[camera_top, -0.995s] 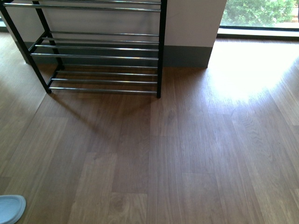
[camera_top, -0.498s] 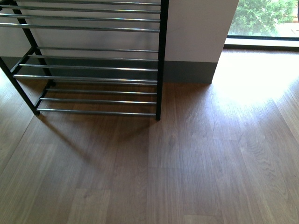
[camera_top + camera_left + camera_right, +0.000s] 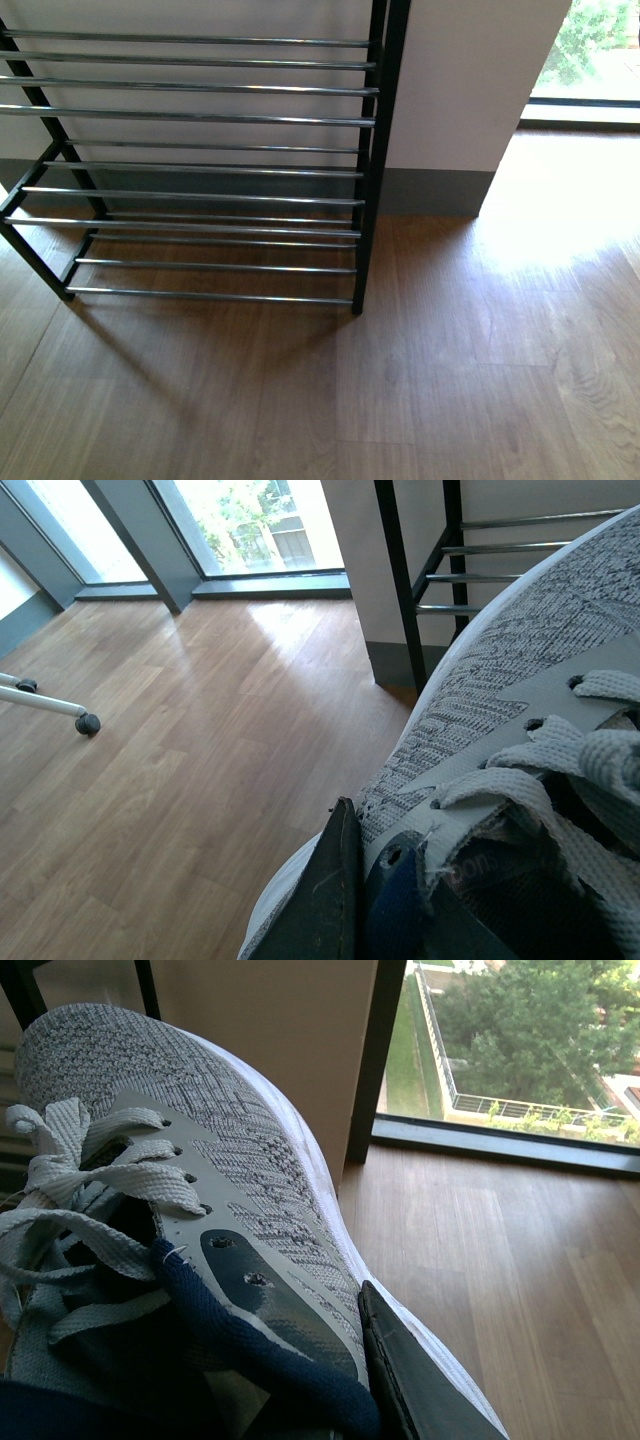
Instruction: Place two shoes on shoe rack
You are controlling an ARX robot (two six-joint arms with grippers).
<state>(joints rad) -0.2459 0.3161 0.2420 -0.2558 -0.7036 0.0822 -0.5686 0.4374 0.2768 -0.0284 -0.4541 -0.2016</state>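
The shoe rack (image 3: 200, 118), a black frame with tiers of thin chrome bars, stands against the white wall at the left and centre of the front view; neither arm shows there. In the left wrist view my left gripper (image 3: 362, 885) is shut on the side wall of a grey knit shoe (image 3: 500, 670) with pale laces, and one dark finger (image 3: 328, 895) lies outside the shoe. The rack's end (image 3: 432, 570) rises just beyond the toe. My right gripper (image 3: 345, 1360) is shut on another grey knit shoe (image 3: 200, 1120) with a blue collar, a dark finger (image 3: 405, 1385) outside it.
Wood floor (image 3: 450, 380) spreads in front of and to the right of the rack. A white wall corner with grey skirting (image 3: 440, 190) stands right of the rack, with a floor-level window (image 3: 590, 60) beyond. A white castor leg (image 3: 60, 708) stands on the floor in the left wrist view.
The front view has closed in on the shoe rack, which now looks larger and sits lower and further right. The pale shoe tip at the lower left has left that view.
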